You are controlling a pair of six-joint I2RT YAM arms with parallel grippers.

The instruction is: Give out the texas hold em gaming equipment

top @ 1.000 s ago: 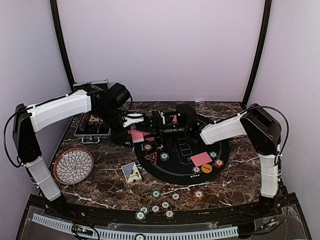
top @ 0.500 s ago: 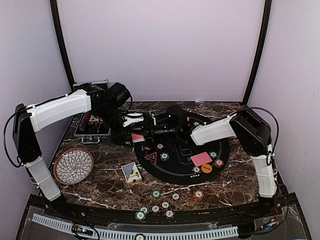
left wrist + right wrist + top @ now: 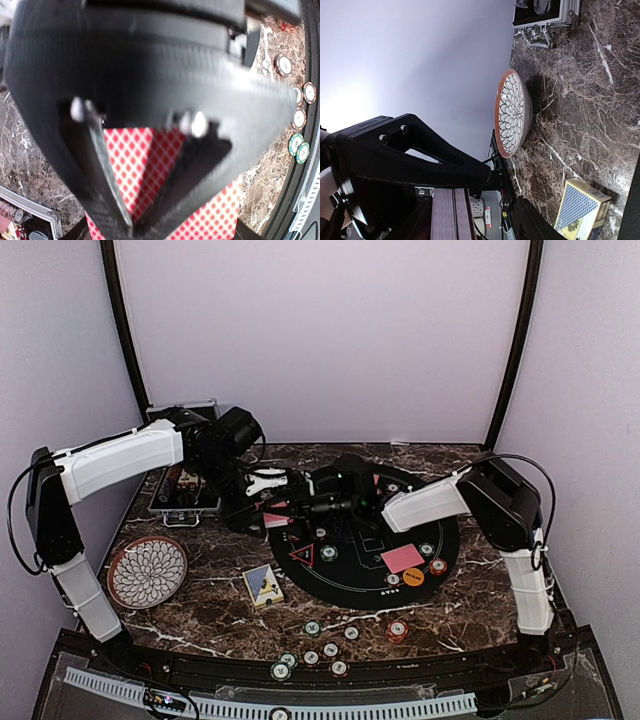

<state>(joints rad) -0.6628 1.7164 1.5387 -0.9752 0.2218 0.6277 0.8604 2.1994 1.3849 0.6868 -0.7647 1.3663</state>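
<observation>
My left gripper point(image 3: 262, 508) point(image 3: 132, 232) is shut on a stack of red-backed playing cards point(image 3: 274, 519) point(image 3: 150, 170), held above the left rim of the black round mat point(image 3: 440, 530). My right gripper point(image 3: 297, 506) point(image 3: 485, 210) has reached in from the right. Its jaws stand open around the stack's edge point(image 3: 449, 215), with a gap showing on one side. On the mat lie another red card point(image 3: 402, 558), an orange disc point(image 3: 413, 577), a red triangle point(image 3: 302, 555) and some chips point(image 3: 328, 553). Loose poker chips point(image 3: 330, 650) point(image 3: 300, 118) sit near the front edge.
A patterned plate point(image 3: 113, 578) point(image 3: 512, 112) sits front left, and a card box point(image 3: 263, 585) point(image 3: 582, 210) lies beside the mat. The silver case point(image 3: 160, 506) point(image 3: 545, 15) is open at the back left, behind the left arm.
My right gripper has moved left across the mat to the cards in the left gripper, and its jaws have narrowed. The left arm has stayed still.
</observation>
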